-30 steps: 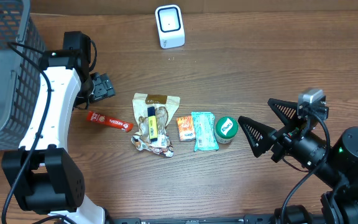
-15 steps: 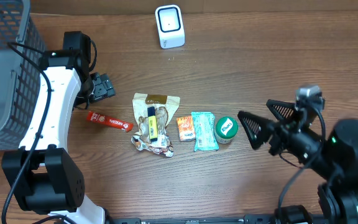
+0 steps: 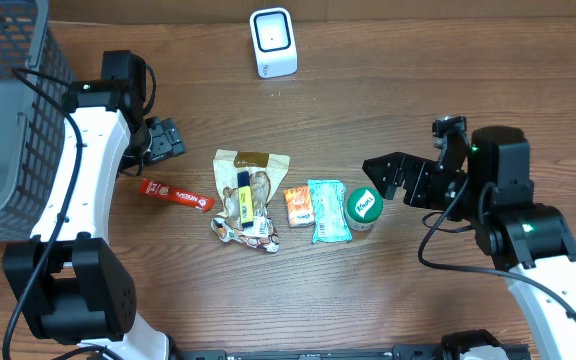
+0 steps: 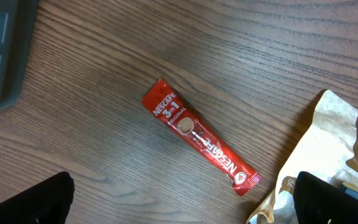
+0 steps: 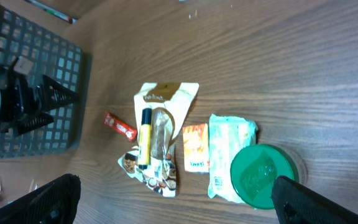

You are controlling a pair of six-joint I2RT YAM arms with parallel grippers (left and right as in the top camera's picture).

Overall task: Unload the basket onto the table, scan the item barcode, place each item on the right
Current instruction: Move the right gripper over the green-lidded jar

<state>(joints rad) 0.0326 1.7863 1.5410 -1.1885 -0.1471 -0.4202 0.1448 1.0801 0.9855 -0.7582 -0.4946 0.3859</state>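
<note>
**Items lined up mid-table, both grippers wide and empty**

The goods to be scanned lie in a loose row across the middle of the table (image 3: 448,80). From my right end of the row there is a green-lidded tub (image 3: 364,206). A pale green packet (image 3: 328,210) touches its side, and an orange sachet (image 3: 299,206) sits just beside that. Next comes a crumpled beige pouch (image 3: 251,170) with a yellow tube (image 3: 243,195) lying along it. A red Nescafe stick (image 3: 177,195) lies a little apart at the left end, angled on the wood. I cannot make out a barcode on any of them from these views.

The scanner (image 3: 273,42) stands at the far edge of the table, well apart from the row, its white face turned up toward the overhead camera.

The right gripper (image 3: 386,180) hovers just beside the tub on its right, fingers spread wide and clamped on nothing. Its wrist camera looks down on the whole row, with the tub nearest the lens.

The left gripper (image 3: 166,138) hangs near the red stick, between it and the basket (image 3: 8,110). Its fingers are also fully apart and empty (only their dark tips show, in the bottom corners of its wrist view). That view shows the stick flat on the table, touching nothing, with a corner of the pouch at the right edge.

The basket sits at the table's left edge.
</note>
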